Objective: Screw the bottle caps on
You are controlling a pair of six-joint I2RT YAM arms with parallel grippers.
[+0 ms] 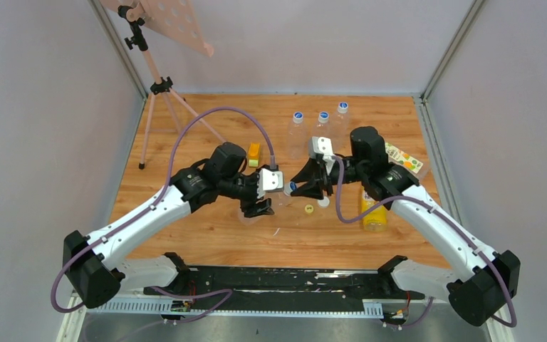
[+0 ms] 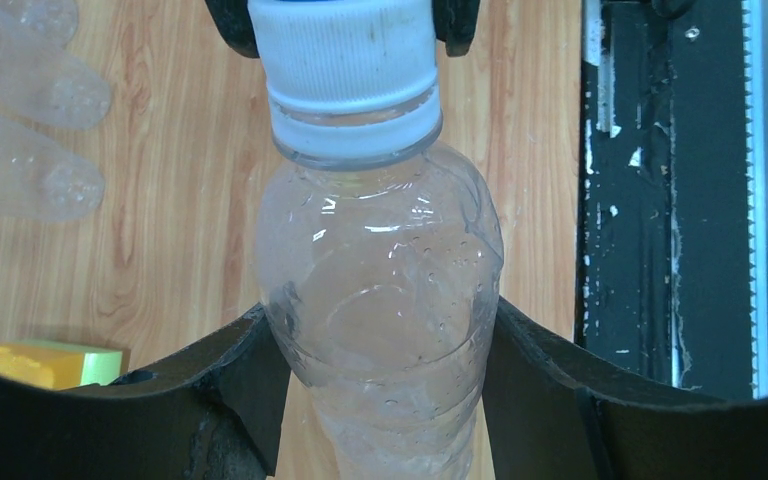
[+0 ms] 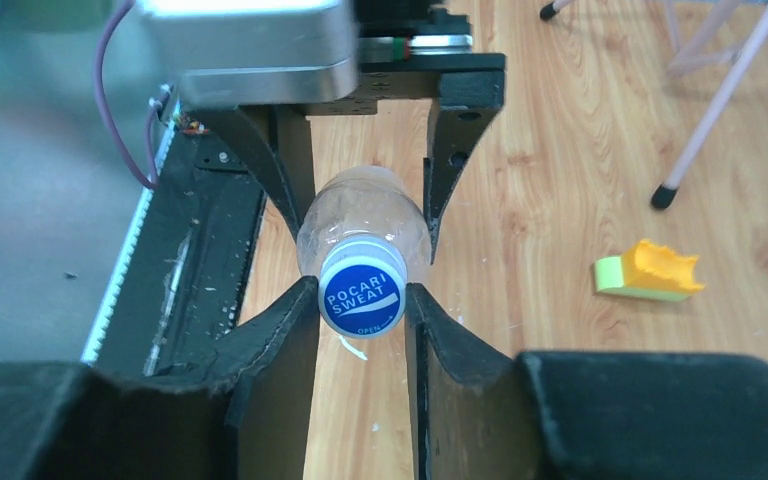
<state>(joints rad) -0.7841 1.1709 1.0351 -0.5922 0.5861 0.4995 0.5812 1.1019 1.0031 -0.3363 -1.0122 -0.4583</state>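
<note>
My left gripper is shut on the slim clear bottle and holds it tilted above the table, its fingers on either side of the body. My right gripper is shut on the blue cap, which has a white mark and sits on the bottle's neck. In the right wrist view my right gripper grips the cap's sides. The yellow cap and the white cap lie loose below the grippers. The yellow bottle lies at the right. The labelled bottle lies behind my right arm.
Three clear capped bottles stand at the back. An orange-and-green block sits behind my left wrist and shows in the right wrist view. A tripod stands at the back left. A black rail runs along the near edge.
</note>
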